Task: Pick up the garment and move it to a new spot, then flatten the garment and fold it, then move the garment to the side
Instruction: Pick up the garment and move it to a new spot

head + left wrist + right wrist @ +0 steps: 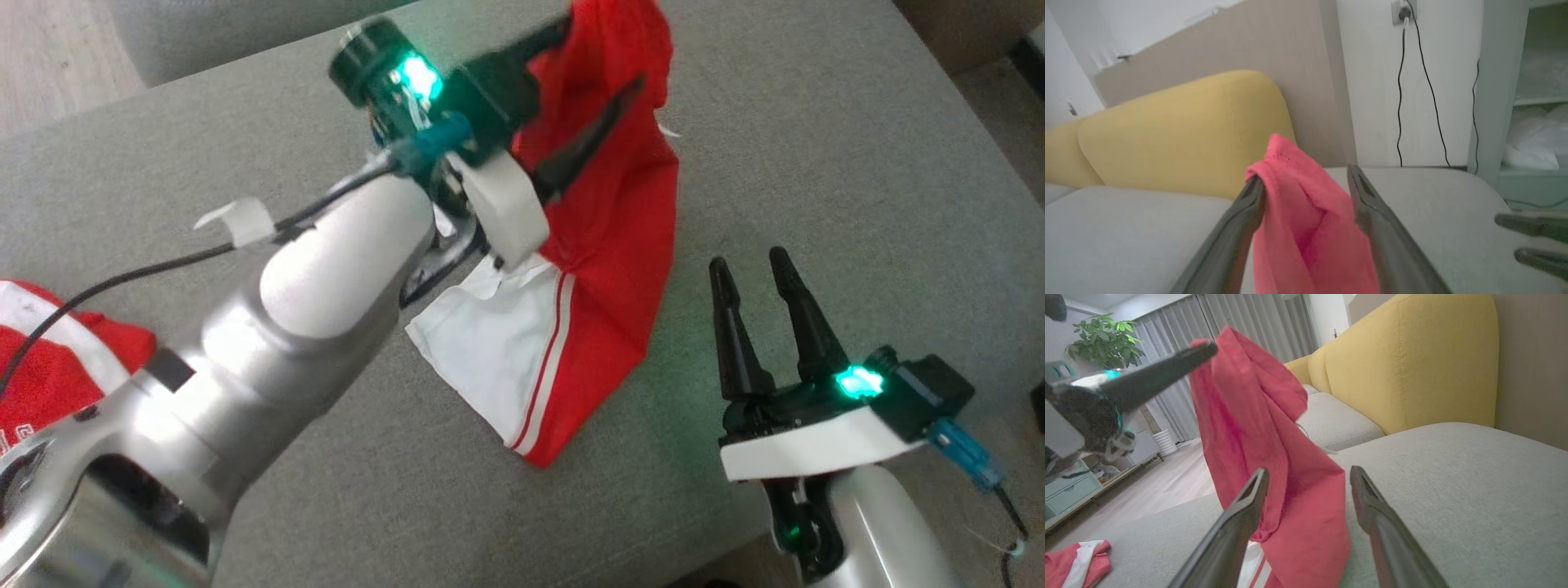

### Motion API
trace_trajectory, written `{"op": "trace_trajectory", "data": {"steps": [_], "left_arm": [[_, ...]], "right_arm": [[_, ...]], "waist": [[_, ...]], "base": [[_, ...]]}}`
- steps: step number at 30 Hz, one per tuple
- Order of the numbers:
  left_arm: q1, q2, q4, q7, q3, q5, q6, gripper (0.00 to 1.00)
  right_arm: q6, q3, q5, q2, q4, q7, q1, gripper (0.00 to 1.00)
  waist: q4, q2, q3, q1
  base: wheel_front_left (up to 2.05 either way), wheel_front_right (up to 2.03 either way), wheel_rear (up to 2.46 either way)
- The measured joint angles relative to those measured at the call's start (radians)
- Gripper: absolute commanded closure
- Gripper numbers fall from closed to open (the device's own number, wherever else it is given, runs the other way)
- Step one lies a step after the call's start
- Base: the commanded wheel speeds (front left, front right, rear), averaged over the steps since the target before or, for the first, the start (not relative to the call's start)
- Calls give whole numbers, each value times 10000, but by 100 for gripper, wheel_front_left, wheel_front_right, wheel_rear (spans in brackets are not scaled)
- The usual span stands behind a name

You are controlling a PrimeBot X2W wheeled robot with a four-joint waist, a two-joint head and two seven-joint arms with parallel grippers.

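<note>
My left forearm [326,269] covers part of the left side of the garment [620,269] in the head view. The garment's top runs off that view, and one finger of my left gripper [1306,175] is lost behind the cloth. Whether the cloth is snagged on a fingertip or only draped over it, I cannot tell. My right gripper [1508,238] is a blurred, cut-off shape at the left wrist view's right edge.

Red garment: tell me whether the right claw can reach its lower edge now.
Probably yes. The right claw is open, beside the red garment, with only bare grey cushion between them and nothing in the way.
</note>
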Motion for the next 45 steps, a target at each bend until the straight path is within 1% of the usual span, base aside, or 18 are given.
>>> {"op": "trace_trajectory", "data": {"steps": [2, 5, 8, 15, 19, 21, 23, 25, 26, 27, 28, 32, 34, 36, 38, 40, 43, 45], "left_arm": [[-35, 148, -6, 251, -602, -372, 0, 0], [-89, 301, -61, 414, -1030, -953, 2, 0], [-226, 474, -180, 825, -1687, -1507, 0, 0], [-301, 792, -449, 1406, -2568, -2359, 0, 0], [-387, 905, -543, 1028, -2587, -2395, 2, 0], [-461, 1049, -533, 650, -2454, -2395, 128, 0], [-441, 1200, -516, 180, -2173, -2399, 453, 0], [-339, 1398, -552, -410, -1758, -2470, 924, 0], [-231, 1532, -593, -709, -1561, -2499, 1204, 0], [164, 1896, -719, -1289, -1235, -2499, 1787, 0], [465, 2096, -798, -1498, -1072, -2500, 2079, 0], [2224, 2775, -1461, -1975, -341, -2725, 3267, 0], [3228, 2953, -1988, -2031, 117, -2773, 3837, 0], [4181, 3045, -2688, -2031, 663, -2499, 4288, 0], [5113, 3005, -3377, -2040, 1325, -2111, 4638, 0], [6061, 2880, -3862, -2063, 1925, -1776, 4826, 0], [7463, 2510, -4213, -2075, 2612, -1112, 4861, 0], [8205, 2086, -4332, -2075, 3091, -897, 4817, 0]], "right_arm": [[0, 52, 58, 0, 4, 0, -139, 0], [0, 65, 109, 0, 12, 0, -182, 0], [0, 63, 113, 0, 67, 0, -182, 0], [0, 8, 169, 0, 146, 0, -179, 0], [0, -92, 169, 0, 194, 0, -174, 0], [0, -178, 155, 0, 209, 0, -167, 0], [0, -307, 77, 0, 247, 0, -147, 0], [0, -476, -31, 0, 259, 0, -86, 0], [0, -579, -59, 0, 267, 0, -47, 0], [0, -807, -178, 0, 295, 0, 24, 0], [0, -917, -247, 0, 293, 0, 63, 0], [0, -1312, -573, 0, 311, 0, 406, 0], [0, -1496, -744, 2, 324, 0, 582, 0], [0, -1685, -880, 4, 343, 0, 691, 0], [0, -1850, -984, 4, 345, 0, 762, 0], [0, -1979, -1089, 4, 349, 0, 797, 0], [0, -2115, -1189, 8, 349, 0, 798, 0], [0, -2163, -1264, 8, 353, 0, 811, 0]], "waist": [[44, 0, 1, -1], [105, 0, -23, -1], [187, 0, -93, -1], [473, 0, -376, -2], [699, 0, -509, -2], [842, 0, -584, -1], [1009, 0, -675, -2], [1207, 0, -767, -2], [1316, 0, -814, -2], [1561, 0, -911, -2], [1693, 0, -956, -2], [2291, 0, -1120, -3], [2612, 0, -1183, -3], [2932, 0, -1221, -2], [3238, 0, -1246, -3], [3508, 0, -1265, -3], [3839, 0, -1285, -3], [3996, 0, -1298, -3]], "base": [[0, 0, 0], [0, 0, 0], [0, 0, 0], [0, 0, 0], [0, 0, 0], [0, 0, 0], [0, 0, 0], [0, 0, 0], [0, 0, 0], [0, 0, 0], [0, 0, 0], [0, 0, 0], [0, 0, 0], [0, 0, 0], [0, 0, 0], [0, 0, 0], [0, 0, 0], [0, 0, 0]]}}
